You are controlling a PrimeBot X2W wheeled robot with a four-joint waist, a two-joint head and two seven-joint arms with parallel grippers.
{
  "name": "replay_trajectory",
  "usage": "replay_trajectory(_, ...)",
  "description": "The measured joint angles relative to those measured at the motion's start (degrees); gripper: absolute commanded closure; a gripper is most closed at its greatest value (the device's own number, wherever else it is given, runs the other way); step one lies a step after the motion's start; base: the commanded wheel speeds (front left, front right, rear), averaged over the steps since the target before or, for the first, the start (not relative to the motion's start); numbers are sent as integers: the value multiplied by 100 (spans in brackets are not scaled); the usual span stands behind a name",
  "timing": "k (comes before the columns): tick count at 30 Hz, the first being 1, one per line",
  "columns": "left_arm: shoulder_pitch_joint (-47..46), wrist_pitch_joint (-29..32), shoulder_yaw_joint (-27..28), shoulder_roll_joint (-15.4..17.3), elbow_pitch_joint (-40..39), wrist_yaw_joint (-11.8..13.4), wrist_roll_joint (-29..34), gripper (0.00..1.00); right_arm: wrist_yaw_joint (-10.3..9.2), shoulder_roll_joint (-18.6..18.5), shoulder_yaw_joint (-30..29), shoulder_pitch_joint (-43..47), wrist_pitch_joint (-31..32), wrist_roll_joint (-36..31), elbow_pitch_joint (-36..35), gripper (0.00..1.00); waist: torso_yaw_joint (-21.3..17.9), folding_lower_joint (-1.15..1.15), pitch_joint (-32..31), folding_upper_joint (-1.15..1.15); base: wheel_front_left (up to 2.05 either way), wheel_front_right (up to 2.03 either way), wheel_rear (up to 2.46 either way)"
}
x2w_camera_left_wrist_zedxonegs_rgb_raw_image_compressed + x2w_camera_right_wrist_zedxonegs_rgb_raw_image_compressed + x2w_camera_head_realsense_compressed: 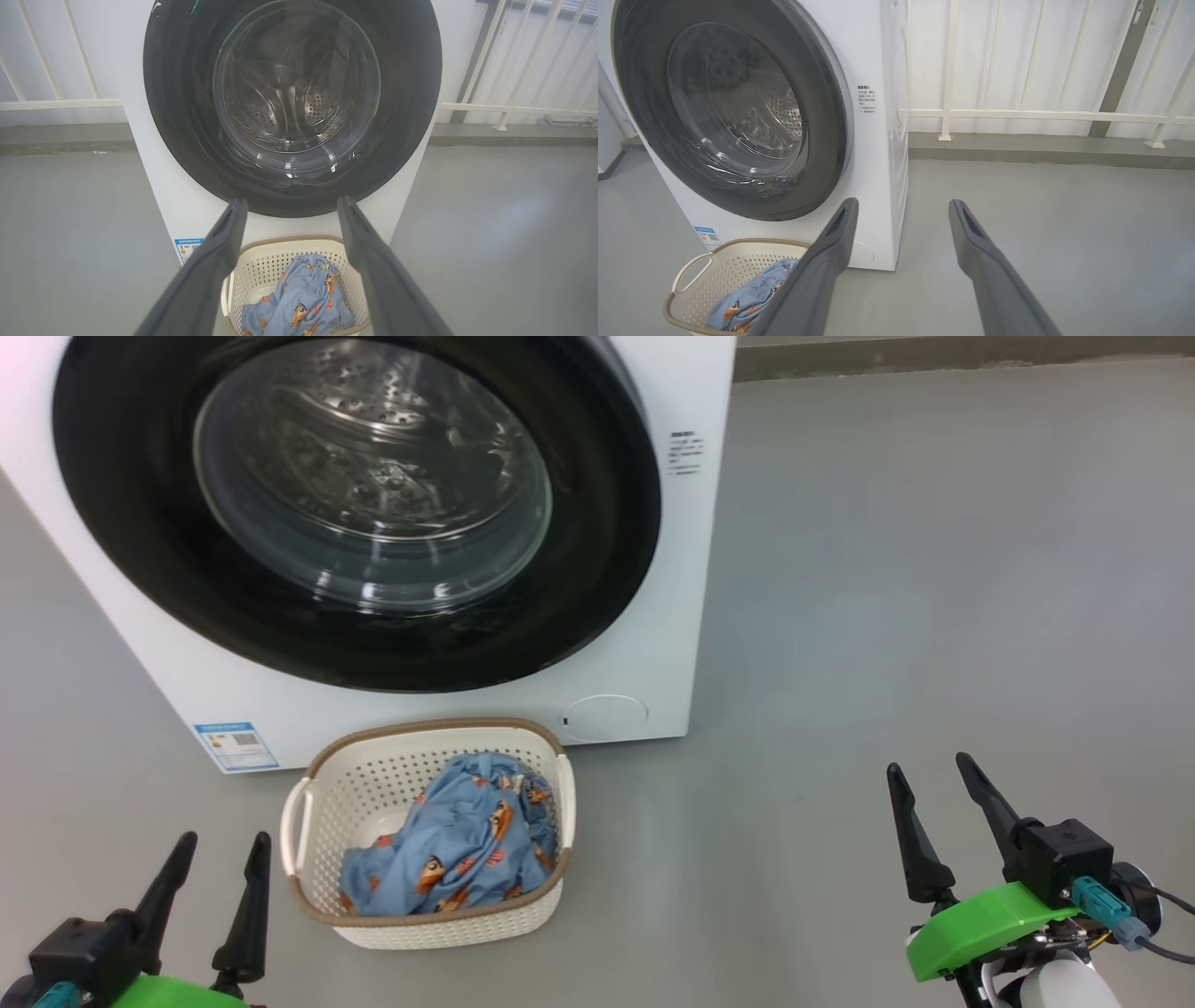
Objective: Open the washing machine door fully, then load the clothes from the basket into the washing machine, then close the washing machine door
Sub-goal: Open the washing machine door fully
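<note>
Left end effector [226,840] level beside basket [434,723]

The big white front-loading washing machine [672,644] has a smooth, faintly shiny painted shell. Its large round black door [359,504] is highly glossy, and the clear glass bowl at its centre throws back bright streaks of light. Behind the glass, the perforated drum [317,102] looks like brushed steel. The small cream-white perforated basket [373,784] near the machine is matt plastic with a brown woven-look rim. The light-blue printed clothes [457,849] in it are soft, crumpled cloth. The grey floor [934,569] is smooth with a dull sheen. The fingers of the left gripper [227,837] and right gripper [928,763] are matt dark plastic.
</note>
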Motion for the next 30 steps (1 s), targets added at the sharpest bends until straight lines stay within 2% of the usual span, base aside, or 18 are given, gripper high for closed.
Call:
replay_trajectory(6,0,0,33,-2,-14,0,53,0,0,-1,-4,1,0,5,-1,0,-1,0,-11,0,35,35,-71)
replay_trajectory(24,7,0,1,-9,-114,0,97,0,0,2,-2,8,0,8,-1,0,29,0,-53,0,0,0,-1)
replay_trajectory(30,8,0,-35,-7,-145,0,105,0,0,3,-8,8,0,218,2,0,33,0,-45,0,0,0,0)
